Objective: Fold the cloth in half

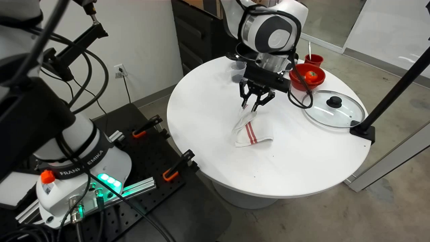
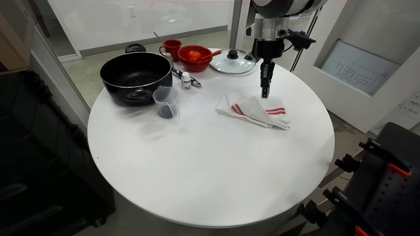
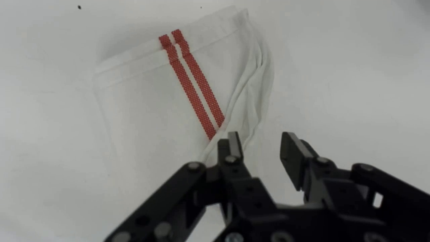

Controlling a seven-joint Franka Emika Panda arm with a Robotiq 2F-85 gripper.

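Wrist view: end effector (image 3: pixel 261 145) parted, no grip visible, by the rumpled right side of the cloth (image 3: pixel 158 104); contact unclear. In an exterior view, cloth on table (image 1: pixel 201 117), left of lid (image 1: pixel 332 113). Fold looks skewed; best pinch top layer only, lift low, square edges.

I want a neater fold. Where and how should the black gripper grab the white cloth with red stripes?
From above, probably by the bunched edge beside the red stripes: the cloth lies low on the round white table, and that edge's creases offer something to pinch.
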